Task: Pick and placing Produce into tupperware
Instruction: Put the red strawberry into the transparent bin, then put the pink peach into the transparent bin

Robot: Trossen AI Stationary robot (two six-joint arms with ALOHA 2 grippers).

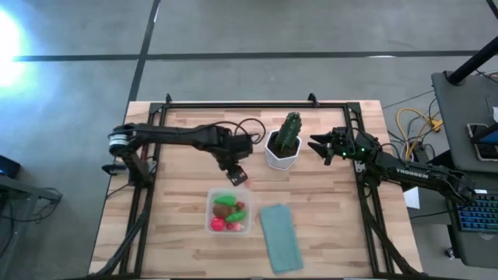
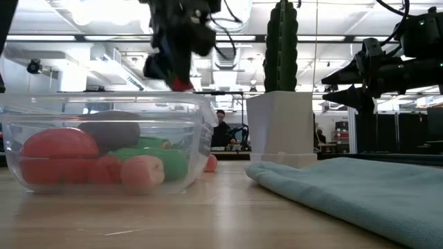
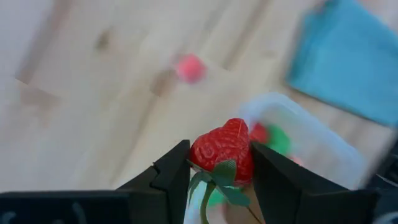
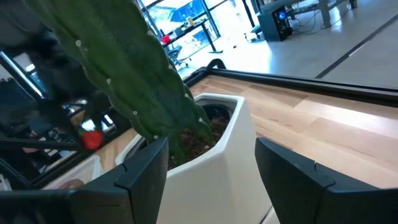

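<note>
My left gripper [image 1: 237,176] hangs above the table just beyond the clear square tupperware [image 1: 229,212], shut on a red toy strawberry [image 3: 225,152]. The tupperware [image 2: 104,149] rests on the table and holds a red round piece [image 2: 59,155], a brown piece [image 2: 111,131], a green piece [image 2: 166,159] and small pink-red pieces [image 2: 142,173]. One small pink piece [image 3: 189,68] lies loose on the wood beside the container [image 2: 210,163]. My right gripper [image 1: 320,145] waits open, right of the cactus pot [image 1: 282,152]. My left gripper pinches the strawberry's red body [image 3: 214,149] between its two fingers [image 3: 171,171], one on each side, coming from above and pointing down. The strawberry is lifted clear of the table, with its green leaves [image 3: 217,180] toward the gripper.
A tall green cactus in a white pot [image 2: 280,117] stands at the table's middle, close in front of my right gripper [image 4: 211,168]. A teal cloth lies right of the tupperware. Black frame rails [image 1: 257,105] run along the table's edges.
</note>
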